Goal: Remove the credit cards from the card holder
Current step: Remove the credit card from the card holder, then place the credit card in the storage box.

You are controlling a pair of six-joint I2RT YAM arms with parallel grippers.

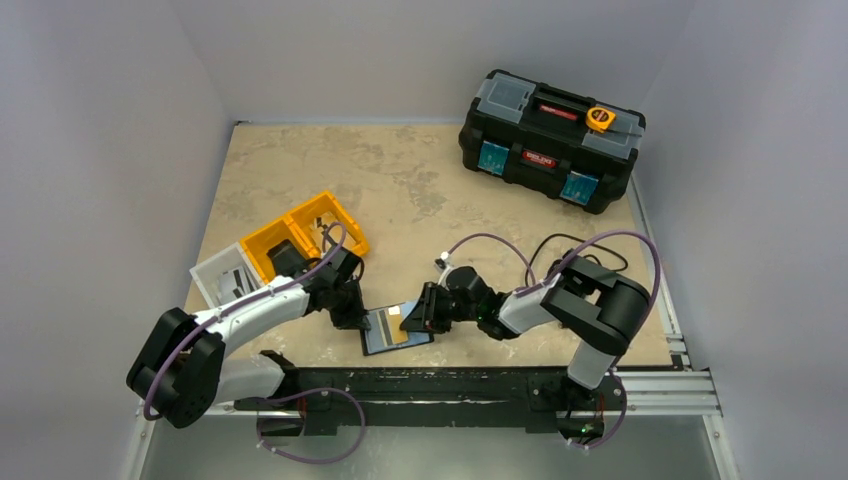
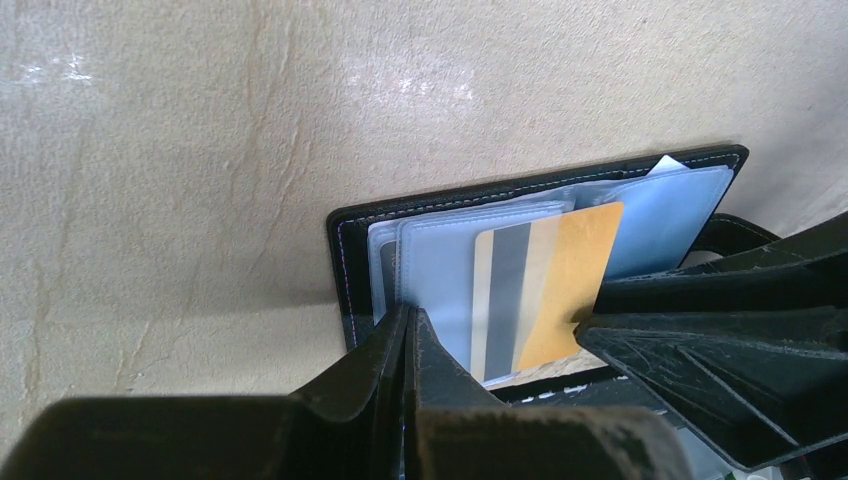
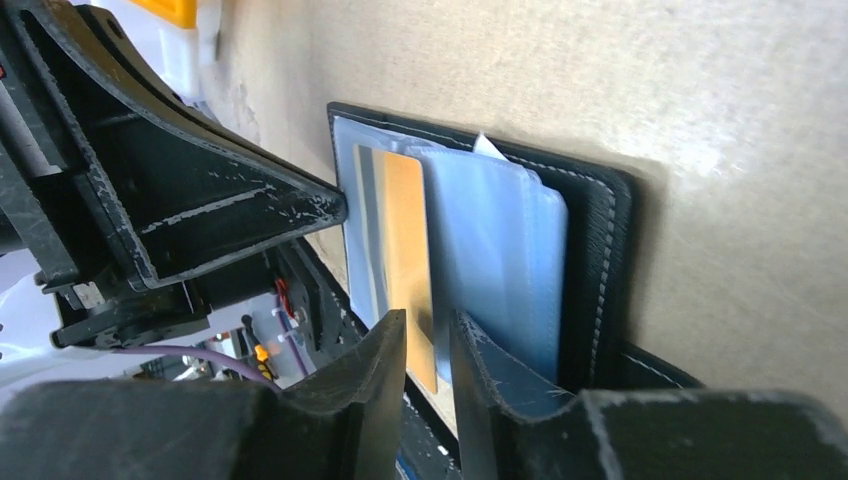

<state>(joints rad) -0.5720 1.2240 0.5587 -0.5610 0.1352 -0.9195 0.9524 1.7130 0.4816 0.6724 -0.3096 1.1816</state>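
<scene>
At the near edge of the tabletop (image 1: 420,190), between the two arms, the card holder (image 1: 395,330) lay open and flat, its black stitched border framing a stack of pale blue clear sleeves (image 2: 440,270). A gold card (image 2: 570,270) with a dark stripe along one side stuck partway out of the sleeves, slanting toward the holder's right side; no other card could be made out for certain. The left claw (image 2: 408,320) was closed tight, fingers pressed together and tip resting on the holder's left edge, gripping nothing. The right claw (image 3: 428,325) came in from the holder's right with its jaws a narrow gap apart, poised over the end of the gold card; whether they touched the card could not be told. The two claws stood near each other across the holder. Left of the holder and farther back sat orange bins (image 1: 315,230) and a white one (image 1: 215,275); far behind it to the right stood a black toolbox (image 1: 550,140).
</scene>
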